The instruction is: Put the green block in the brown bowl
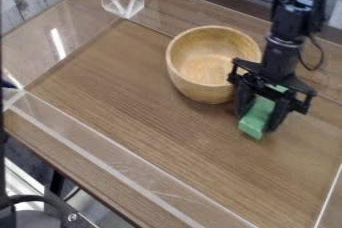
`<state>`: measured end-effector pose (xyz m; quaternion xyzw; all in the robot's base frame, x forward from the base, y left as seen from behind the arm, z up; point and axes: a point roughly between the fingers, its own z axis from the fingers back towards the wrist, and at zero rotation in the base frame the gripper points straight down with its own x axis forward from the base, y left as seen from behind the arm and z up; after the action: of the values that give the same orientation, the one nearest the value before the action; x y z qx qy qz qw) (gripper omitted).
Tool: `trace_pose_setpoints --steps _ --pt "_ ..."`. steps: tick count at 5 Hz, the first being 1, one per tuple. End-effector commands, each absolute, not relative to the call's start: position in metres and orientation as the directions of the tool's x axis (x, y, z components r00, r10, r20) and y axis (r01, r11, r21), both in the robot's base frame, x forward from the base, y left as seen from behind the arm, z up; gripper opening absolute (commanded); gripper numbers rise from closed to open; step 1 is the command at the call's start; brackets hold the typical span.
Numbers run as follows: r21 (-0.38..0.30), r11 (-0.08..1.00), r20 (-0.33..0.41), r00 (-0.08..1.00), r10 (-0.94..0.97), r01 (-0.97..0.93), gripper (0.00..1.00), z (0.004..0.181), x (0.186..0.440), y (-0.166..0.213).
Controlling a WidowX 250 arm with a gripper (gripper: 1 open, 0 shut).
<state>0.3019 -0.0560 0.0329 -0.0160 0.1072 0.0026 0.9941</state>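
Beside the bowl [211, 60], on its right, the block [258, 116] is placed, both above the tabletop [127, 112].

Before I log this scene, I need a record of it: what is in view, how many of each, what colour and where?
bowl: one, light tan, towards the back, left of the claw
green block: one, green, at the claw, in front of the bowl
table: one, brown wood, under everything
wire-like shape: one, whitish, back left
claw: one, black, at the block
arm: one, black, upper right
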Motion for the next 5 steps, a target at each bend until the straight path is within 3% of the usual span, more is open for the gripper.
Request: trace_pose_setpoints --steps 1,5 --pt "-0.045 0.998 -0.115 0.993 0.027 -0.032 0.00 0.0592 0.3171 -0.0459" --pt "-0.053 0.998 -0.104 0.995 0.010 -0.015 0.00 0.0554 0.3231 -0.0445"
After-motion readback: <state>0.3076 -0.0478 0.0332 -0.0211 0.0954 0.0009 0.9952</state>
